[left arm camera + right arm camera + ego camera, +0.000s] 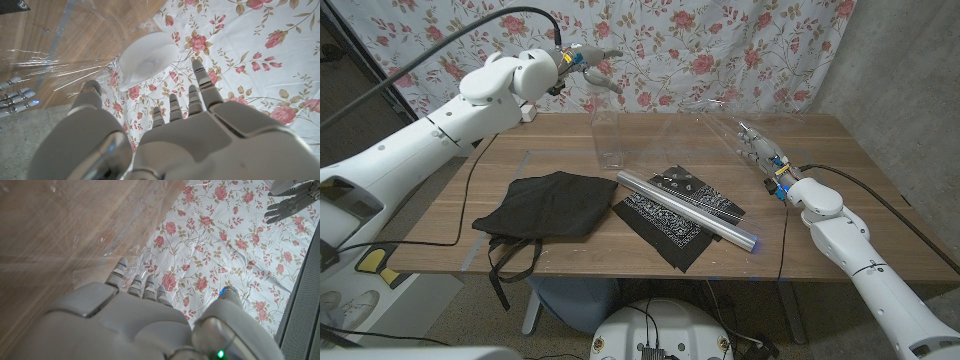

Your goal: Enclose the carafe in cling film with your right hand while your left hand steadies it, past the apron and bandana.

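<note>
My left hand (588, 62) hovers loose above the carafe (608, 137) beneath it, while my right fingers (752, 141) are open beside the film (705, 120); I should steady the rim before pulling the sheet across.

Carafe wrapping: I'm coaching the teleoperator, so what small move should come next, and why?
Probably lower the left hand onto the carafe rim. It hovers above the carafe, touching nothing, while the right hand is open beside cling film stretched toward it.
</note>
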Tool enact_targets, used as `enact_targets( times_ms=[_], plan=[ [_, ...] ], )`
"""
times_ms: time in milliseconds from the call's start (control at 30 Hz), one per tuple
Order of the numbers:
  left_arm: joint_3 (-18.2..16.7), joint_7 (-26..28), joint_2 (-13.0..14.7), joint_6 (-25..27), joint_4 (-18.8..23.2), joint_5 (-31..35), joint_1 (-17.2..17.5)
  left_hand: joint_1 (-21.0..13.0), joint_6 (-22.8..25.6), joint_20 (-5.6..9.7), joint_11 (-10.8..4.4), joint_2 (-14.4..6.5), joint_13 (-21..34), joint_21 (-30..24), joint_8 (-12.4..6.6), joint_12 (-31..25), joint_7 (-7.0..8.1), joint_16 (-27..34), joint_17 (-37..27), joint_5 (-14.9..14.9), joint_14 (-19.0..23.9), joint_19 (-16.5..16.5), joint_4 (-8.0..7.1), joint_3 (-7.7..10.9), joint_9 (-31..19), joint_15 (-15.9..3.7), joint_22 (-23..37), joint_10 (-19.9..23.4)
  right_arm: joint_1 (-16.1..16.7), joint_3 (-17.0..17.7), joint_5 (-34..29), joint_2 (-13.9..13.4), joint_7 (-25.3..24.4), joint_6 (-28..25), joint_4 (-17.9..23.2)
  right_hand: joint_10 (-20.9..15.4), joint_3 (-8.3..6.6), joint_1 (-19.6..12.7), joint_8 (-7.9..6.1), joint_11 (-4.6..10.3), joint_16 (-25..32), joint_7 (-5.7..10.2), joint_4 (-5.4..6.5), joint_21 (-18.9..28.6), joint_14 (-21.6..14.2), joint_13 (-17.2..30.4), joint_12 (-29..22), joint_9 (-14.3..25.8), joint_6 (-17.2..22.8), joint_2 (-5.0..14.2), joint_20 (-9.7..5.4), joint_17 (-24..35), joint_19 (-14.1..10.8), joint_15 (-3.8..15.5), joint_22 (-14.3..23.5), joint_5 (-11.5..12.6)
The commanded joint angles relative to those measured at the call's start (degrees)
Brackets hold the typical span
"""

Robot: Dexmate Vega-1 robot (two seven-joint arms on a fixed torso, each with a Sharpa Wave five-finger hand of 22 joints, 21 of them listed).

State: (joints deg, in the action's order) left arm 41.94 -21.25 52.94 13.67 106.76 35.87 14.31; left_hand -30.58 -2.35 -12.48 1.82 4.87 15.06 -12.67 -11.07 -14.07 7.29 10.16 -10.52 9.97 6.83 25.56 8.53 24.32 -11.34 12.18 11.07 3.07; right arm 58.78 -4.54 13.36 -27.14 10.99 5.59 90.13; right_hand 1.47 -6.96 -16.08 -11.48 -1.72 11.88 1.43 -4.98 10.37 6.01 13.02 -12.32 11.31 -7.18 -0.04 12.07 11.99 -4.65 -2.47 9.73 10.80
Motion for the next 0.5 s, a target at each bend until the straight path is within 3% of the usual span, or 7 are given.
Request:
enact_targets(
  times_ms=[33,500],
  plan=[
    [0.69,-4.49,-0.39,-0.39,-0.29,1.70,-1.41,-0.27,-0.18,-0.10,0.36,-0.73,0.07,-0.20,-0.34,-0.10,1.02,0.34,-0.20,0.22,0.46,0.09,-0.29,0.02,-0.16,0.08,0.35,-0.10,0.02,0.00,-0.34,-0.28,-0.42,-0.73,0.40,0.12,-0.15,-0.08,-0.26,0.13,0.36,0.11,-0.22,0.28,0.57,0.07,0.06,0.19,-0.34,0.53,0.21,0.17,0.07,-0.36,0.14,-0.05],
    [0.75,-6.82,-0.73,-0.90,-0.35,2.50,-1.87,-0.30,-1.40,-0.06,0.64,-0.91,0.05,-0.95,-0.08,-0.07,0.89,0.96,-0.20,0.12,1.89,1.81,-0.35,-0.28,-0.06,0.17,0.62,-0.36,0.21,0.75,1.58,0.64,0.44,0.62,-0.49,0.13,-0.15,-0.04,-0.26,0.20,0.40,0.21,-0.25,0.24,0.60,0.05,0.07,0.19,-0.35,0.63,0.22,0.19,0.28,-0.81,0.15,-0.07]
  ],
)
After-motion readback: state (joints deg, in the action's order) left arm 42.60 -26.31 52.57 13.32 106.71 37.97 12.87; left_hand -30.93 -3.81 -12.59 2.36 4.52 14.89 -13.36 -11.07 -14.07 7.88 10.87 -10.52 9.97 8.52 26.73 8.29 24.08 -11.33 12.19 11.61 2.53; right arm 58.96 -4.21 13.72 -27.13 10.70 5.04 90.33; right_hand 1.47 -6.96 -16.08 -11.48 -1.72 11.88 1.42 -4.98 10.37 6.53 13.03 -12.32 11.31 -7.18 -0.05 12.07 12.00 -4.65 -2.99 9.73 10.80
